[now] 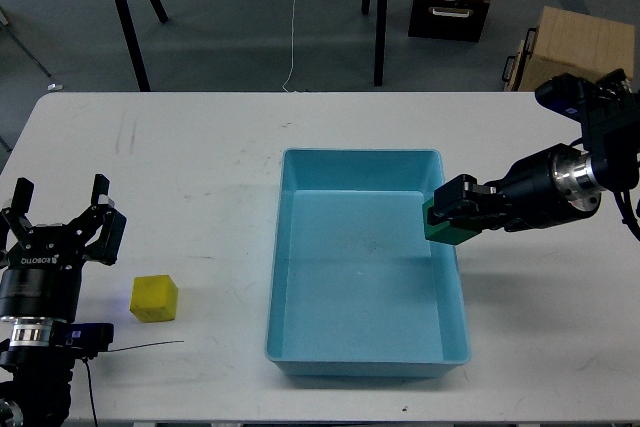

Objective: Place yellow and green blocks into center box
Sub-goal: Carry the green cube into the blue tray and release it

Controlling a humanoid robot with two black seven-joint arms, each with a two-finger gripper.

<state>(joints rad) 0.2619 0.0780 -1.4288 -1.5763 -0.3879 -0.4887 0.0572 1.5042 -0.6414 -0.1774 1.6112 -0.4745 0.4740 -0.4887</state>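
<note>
Two small cubes in view: one yellow block point(154, 298), one green block point(446, 228). One light blue tray point(290, 247), lying on the white tabletop point(200, 177) with its long axis running from the near edge toward the far edge, opening facing up, nothing inside. Yellow block resting on the tabletop, well left of the tray, turned slightly so one corner points toward the near edge. Green block off the tabletop, clamped in the right pincer point(452, 215), held right at the tray's right rim and partly overlapping it. Right pincer reaching in from the right, pointing left toward the tray. Left pincer point(60, 212) spread wide, holding nothing, fingers pointing toward the far edge, just left of the yellow block and not touching it. White lettering "ROBOTIQ" readable on the left pincer's body. Two pincers, two cubes, one tray.
</note>
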